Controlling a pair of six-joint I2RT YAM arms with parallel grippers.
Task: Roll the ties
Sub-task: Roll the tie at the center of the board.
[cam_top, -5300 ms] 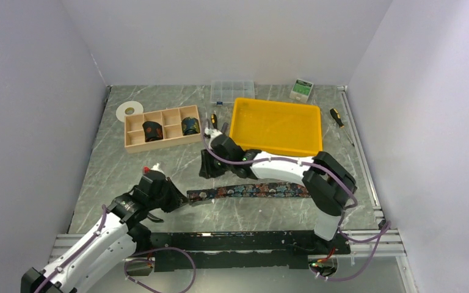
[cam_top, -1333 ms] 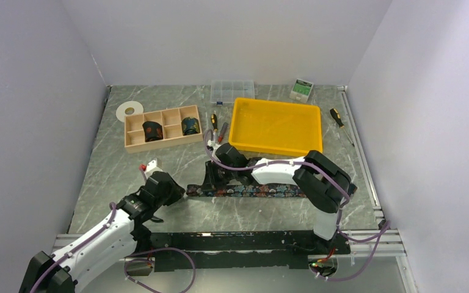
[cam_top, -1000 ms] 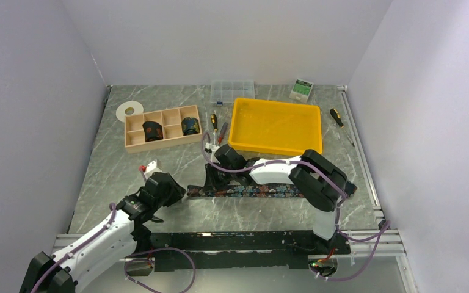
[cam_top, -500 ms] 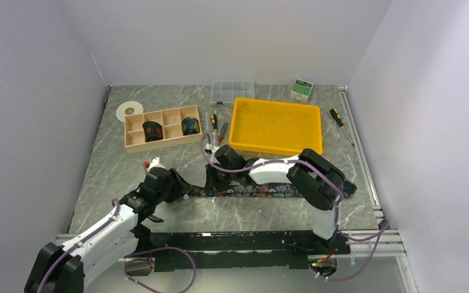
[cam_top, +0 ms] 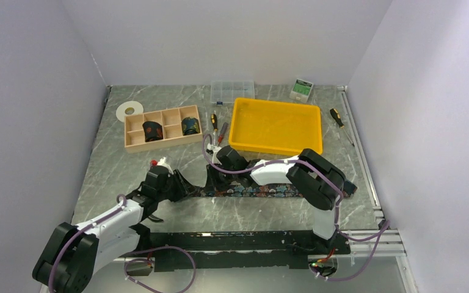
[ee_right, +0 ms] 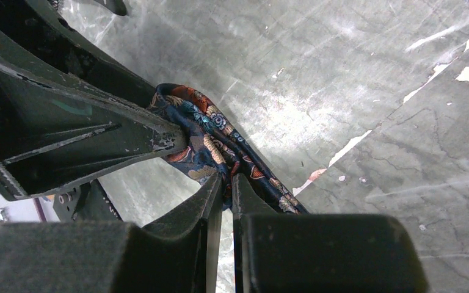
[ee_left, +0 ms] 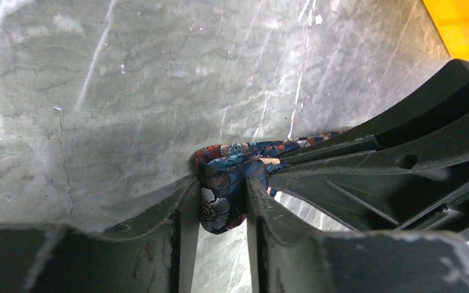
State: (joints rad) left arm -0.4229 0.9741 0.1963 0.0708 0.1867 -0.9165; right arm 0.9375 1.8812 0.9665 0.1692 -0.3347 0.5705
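Observation:
One floral navy tie point(cam_top: 262, 190) lies flat across the middle of the table. Its left end is folded up into a small loop point(ee_left: 218, 204). My left gripper point(cam_top: 181, 187) point(ee_left: 220, 190) is closing on that folded end. Just to the right, my right gripper point(cam_top: 211, 181) point(ee_right: 225, 183) points down and is shut on the tie point(ee_right: 210, 149), pinching the fabric edge-on. The two grippers almost touch. Two rolled ties point(cam_top: 153, 130) point(cam_top: 189, 126) stand in the wooden box point(cam_top: 170, 140).
A yellow tray point(cam_top: 276, 128) lies behind the right arm. Two screwdrivers point(cam_top: 214, 120) lie beside the tray's left edge, another point(cam_top: 337, 117) at its right. A white tape roll point(cam_top: 129, 110), a clear organiser point(cam_top: 232, 90) and a small green box point(cam_top: 302, 89) line the back.
My left gripper has moved down at the tie's left end, opened briefly and is closing on the folded fabric. The right gripper has moved down and shut on the tie.

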